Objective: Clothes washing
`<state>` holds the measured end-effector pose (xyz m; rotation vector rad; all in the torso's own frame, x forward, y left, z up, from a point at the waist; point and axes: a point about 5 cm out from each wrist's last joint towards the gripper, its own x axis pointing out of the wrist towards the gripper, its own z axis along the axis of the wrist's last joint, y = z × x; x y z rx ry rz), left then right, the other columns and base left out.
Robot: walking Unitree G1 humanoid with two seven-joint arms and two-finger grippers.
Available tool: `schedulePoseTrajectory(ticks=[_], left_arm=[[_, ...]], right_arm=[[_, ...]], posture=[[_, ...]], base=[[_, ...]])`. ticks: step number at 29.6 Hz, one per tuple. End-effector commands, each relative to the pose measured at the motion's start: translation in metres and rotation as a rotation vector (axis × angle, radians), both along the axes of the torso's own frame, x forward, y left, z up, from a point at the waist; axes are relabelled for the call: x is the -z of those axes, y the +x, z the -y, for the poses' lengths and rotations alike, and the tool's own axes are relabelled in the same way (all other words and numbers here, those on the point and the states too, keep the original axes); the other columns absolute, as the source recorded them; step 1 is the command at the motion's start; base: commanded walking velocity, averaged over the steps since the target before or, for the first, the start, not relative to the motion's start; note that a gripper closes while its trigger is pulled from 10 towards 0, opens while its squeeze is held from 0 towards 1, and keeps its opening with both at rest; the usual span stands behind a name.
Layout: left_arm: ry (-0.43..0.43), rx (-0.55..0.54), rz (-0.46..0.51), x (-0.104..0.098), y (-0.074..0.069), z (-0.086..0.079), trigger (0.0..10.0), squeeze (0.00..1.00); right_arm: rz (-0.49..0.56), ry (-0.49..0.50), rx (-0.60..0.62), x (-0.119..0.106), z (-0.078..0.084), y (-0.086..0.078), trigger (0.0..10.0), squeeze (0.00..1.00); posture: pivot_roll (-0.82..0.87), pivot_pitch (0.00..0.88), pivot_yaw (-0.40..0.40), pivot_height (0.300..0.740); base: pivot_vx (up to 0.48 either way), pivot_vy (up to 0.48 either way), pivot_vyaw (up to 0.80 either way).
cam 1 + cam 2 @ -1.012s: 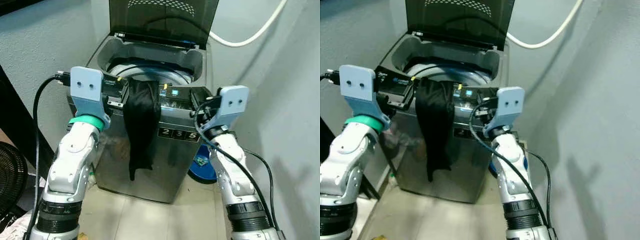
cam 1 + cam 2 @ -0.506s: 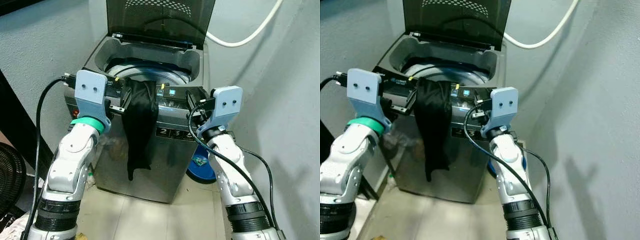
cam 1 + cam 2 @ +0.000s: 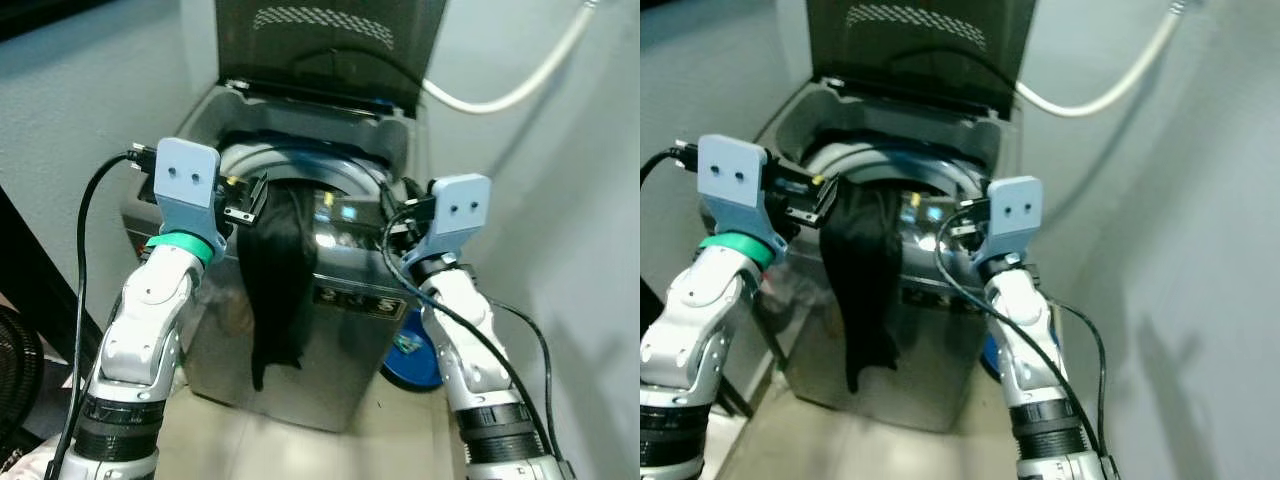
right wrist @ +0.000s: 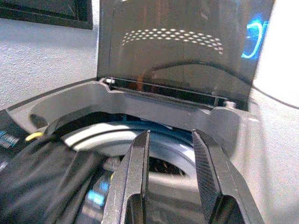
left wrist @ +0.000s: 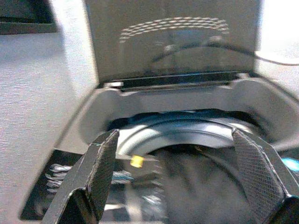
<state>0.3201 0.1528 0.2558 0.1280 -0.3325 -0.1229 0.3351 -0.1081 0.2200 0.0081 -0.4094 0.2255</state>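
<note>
Left claw [image 5: 173, 182] is spread wide and empty, held at the front rim of the washing machine [image 3: 340, 330], with the black garment [image 3: 275, 270] just beside it toward the robot's right. Right claw [image 4: 170, 179] has its fingers a little apart, gripping nothing, and sits at the rim on the far side of the garment from the left claw, pointing at the drum opening.

The risk is plain: most of the garment hangs down the outside front of the machine, only its top end draped over the rim, so its own weight could drag it off onto the floor [image 3: 260, 440]. A pinch on too thin a fold would likely slip, and a hurried lift could catch cloth on the rim.

As for what holds what, the lid [image 3: 330, 45] stands open and upright beyond both claws. The drum [image 4: 140, 140] shows its pale ring; what lies deeper inside is too dark to tell.
</note>
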Motion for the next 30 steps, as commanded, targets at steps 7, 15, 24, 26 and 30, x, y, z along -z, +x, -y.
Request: schedulePoseTrajectory(ticks=[7, 15, 24, 26, 30], left_arm=[[0.002, 0.017, -0.005, 0.0008, -0.0002, 0.0032, 10.0, 0.00], [-0.010, 0.017, -0.014, 0.0022, 0.0004, 0.0031, 10.0, 0.00], [-0.020, 0.011, -0.018, 0.0022, 0.0004, 0.0021, 10.0, 0.00], [-0.020, 0.010, -0.017, 0.0023, 0.0001, 0.0019, 10.0, 0.00], [-0.015, 0.005, -0.024, 0.0033, 0.0011, 0.0016, 10.0, 0.00]], right_arm=[[-0.003, -0.002, -0.003, 0.0021, -0.0016, 0.0002, 10.0, 0.00], [-0.005, -0.001, 0.002, 0.0028, -0.0005, 0.0001, 10.0, 0.00], [-0.003, -0.001, 0.002, 0.0030, -0.0003, -0.0001, 10.0, 0.00], [-0.003, -0.001, 0.001, 0.0030, -0.0005, -0.0002, 10.0, 0.00], [-0.004, -0.001, 0.001, 0.0034, -0.0006, -0.0004, 10.0, 0.00]], posture=[[0.15, 0.000, -0.003, 0.740], [0.15, 0.000, -0.003, 0.740], [0.15, 0.000, -0.005, 0.740], [0.15, 0.000, -0.004, 0.740], [0.15, 0.000, -0.003, 0.740]], base=[[0.110, 0.000, 0.00], [0.000, 0.060, 0.00], [0.000, 0.480, 0.00], [0.000, 0.480, 0.00], [0.000, 0.480, 0.00]])
